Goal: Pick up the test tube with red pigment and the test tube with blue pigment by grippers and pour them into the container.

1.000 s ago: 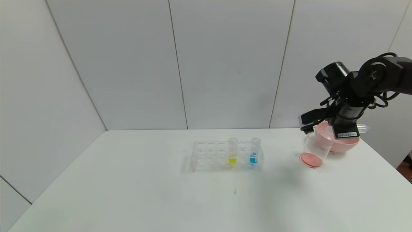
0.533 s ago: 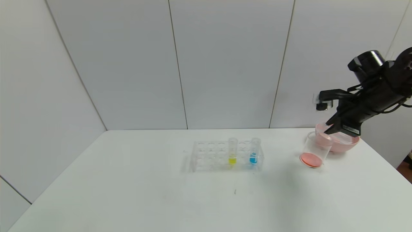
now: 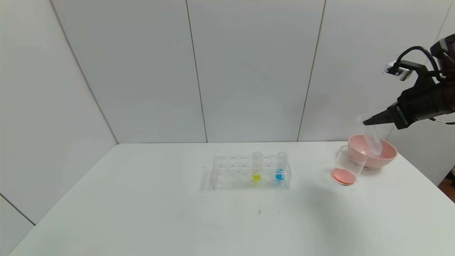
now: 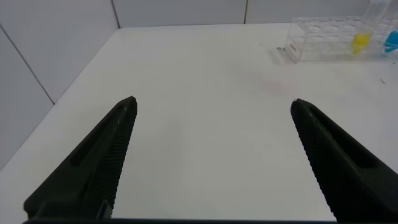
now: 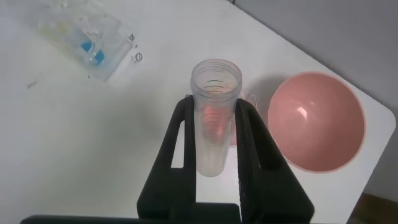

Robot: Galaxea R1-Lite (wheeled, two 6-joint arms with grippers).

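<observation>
My right gripper (image 3: 366, 122) is shut on the test tube with red pigment (image 3: 373, 140), which looks almost empty and hangs tilted, mouth up, above the pink bowl's rim. In the right wrist view the tube (image 5: 214, 118) sits between the fingers of that gripper (image 5: 214, 102). The container (image 3: 346, 167), a clear beaker, stands beside the bowl with red liquid at its bottom. The test tube with blue pigment (image 3: 280, 167) stands in the clear rack (image 3: 231, 170). My left gripper (image 4: 212, 104) is open and empty over bare table, out of the head view.
A yellow tube (image 3: 256, 167) stands in the rack, left of the blue one. The pink bowl (image 3: 387, 153) sits at the table's far right, close to the edge, and shows empty in the right wrist view (image 5: 317, 124). The rack also shows in the left wrist view (image 4: 329, 40).
My right gripper has lifted up and to the right from low over the beaker and bowl, turning the tube from lying sideways to near upright. Rack and beaker have not moved.
</observation>
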